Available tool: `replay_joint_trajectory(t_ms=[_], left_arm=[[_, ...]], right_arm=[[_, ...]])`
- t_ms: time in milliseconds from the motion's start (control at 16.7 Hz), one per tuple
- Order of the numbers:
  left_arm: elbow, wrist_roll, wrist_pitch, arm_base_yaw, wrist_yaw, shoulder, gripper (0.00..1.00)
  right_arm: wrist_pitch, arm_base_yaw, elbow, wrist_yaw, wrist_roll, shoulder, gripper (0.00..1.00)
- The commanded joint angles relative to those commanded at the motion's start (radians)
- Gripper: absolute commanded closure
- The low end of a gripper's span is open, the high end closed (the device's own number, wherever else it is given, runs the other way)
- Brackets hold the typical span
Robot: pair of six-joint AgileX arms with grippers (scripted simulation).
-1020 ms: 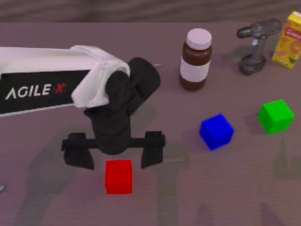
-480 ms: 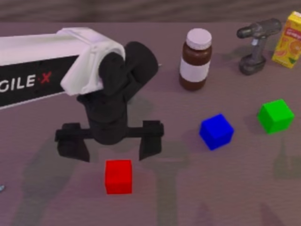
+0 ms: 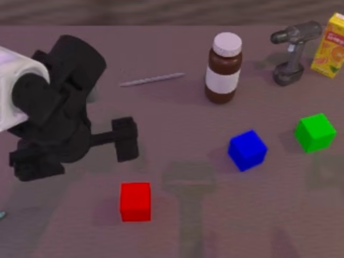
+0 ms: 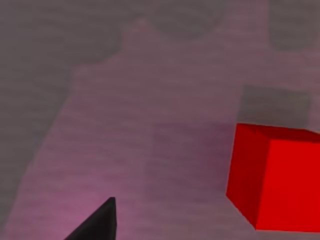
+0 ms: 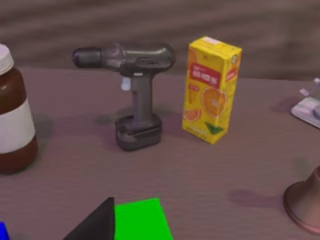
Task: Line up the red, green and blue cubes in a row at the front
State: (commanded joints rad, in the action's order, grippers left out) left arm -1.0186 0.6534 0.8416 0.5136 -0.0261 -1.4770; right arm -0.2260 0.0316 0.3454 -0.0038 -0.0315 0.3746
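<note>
The red cube point(image 3: 135, 201) rests at the front left of the table and fills the left wrist view's edge point(image 4: 275, 177). My left gripper point(image 3: 78, 155) hangs open and empty to the cube's back left, well apart from it. The blue cube point(image 3: 247, 150) sits right of centre, with the green cube point(image 3: 315, 131) farther right. My right arm is out of the top view. Its wrist view shows the green cube point(image 5: 142, 220) close below, beside one dark finger point(image 5: 97, 225) of the open right gripper point(image 5: 142, 230), which holds nothing.
A brown jar point(image 3: 223, 67) with a white lid stands at the back, with a grey drill point(image 3: 293, 51) and an orange-yellow juice carton point(image 3: 329, 45) at the back right. A thin rod point(image 3: 151, 80) lies left of the jar. A copper bell point(image 5: 305, 205) shows in the right wrist view.
My left arm has drawn back to the left, away from the red cube, with its gripper turned and still open. The rod it covered is now uncovered. The cubes have not moved.
</note>
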Motion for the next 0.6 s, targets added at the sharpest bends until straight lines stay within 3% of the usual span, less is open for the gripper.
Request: replay_joint_trajectory(t_ms=[300,600], left_arm=[[0.34,-0.105,-0.234,-0.19,-0.006,0.472,0.0],[0.68,-0.294,-0.483,-0.362,-0.004,0.943,0.0]], right_arm=[[-0.271,0.03,0.398,0.004,-0.041,0.538,0.0],[-0.556,0.063,0.794,0.01,-0.084,1.093,0.0]])
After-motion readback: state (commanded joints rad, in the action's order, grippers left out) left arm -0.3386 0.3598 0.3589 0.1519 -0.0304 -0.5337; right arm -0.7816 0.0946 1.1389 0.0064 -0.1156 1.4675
